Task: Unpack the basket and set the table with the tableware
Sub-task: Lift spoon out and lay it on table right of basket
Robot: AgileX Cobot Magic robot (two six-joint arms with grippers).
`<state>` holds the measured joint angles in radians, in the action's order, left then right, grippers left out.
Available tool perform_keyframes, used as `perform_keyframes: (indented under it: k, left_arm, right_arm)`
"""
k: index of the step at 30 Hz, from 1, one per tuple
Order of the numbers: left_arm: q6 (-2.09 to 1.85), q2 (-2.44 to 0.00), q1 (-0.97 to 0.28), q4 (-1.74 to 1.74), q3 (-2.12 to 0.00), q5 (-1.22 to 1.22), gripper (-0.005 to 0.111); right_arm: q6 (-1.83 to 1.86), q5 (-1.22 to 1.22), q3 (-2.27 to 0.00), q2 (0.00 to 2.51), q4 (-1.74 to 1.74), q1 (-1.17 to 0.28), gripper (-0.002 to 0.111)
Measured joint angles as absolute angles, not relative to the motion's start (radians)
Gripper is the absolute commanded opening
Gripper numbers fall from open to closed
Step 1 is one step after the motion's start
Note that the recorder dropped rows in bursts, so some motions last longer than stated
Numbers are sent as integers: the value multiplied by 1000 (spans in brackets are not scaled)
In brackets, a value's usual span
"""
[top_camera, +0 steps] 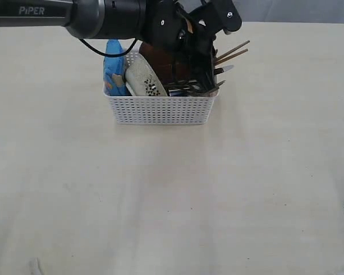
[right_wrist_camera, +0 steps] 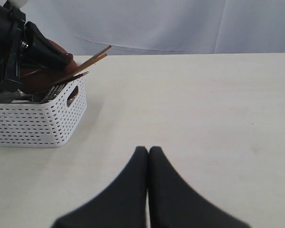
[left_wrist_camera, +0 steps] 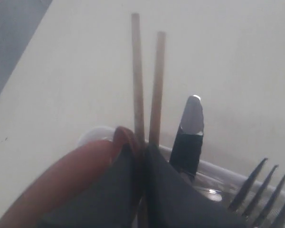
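White perforated basket, blue bag, off-white bowl with dark specks, brown plate, tan chopsticks, cream table.

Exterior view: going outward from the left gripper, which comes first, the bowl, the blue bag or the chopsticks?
1. Chopsticks, at the right end of the basket, pinched by the left gripper.
2. Bowl, leaning mid-basket.
3. Blue bag, at the left end.

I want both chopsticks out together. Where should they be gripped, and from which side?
Pinch the chopsticks across both shafts just above the basket rim, coming from above: they lie side by side, slanting out past its right end in the exterior view, tips free.
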<state>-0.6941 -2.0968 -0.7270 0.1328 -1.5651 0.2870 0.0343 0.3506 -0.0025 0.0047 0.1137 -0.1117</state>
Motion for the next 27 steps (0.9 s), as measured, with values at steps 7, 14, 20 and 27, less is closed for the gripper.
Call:
perform_keyframes:
  k: [7, 14, 20, 27]
  left_arm:
    - [-696, -2074, -727, 133, -1565, 295, 0]
    - [-691, -1994, -727, 158, -1565, 355, 0]
    - [-684, -1930, -727, 197, -1565, 427, 0]
    - [-698, -1833, -727, 294, -1565, 491, 0]
  right_arm:
    - [34, 351, -2, 5, 114, -112, -1]
    - [34, 351, -2, 5, 114, -112, -1]
    - [34, 351, -2, 5, 114, -112, -1]
    - [34, 351, -2, 5, 114, -112, -1]
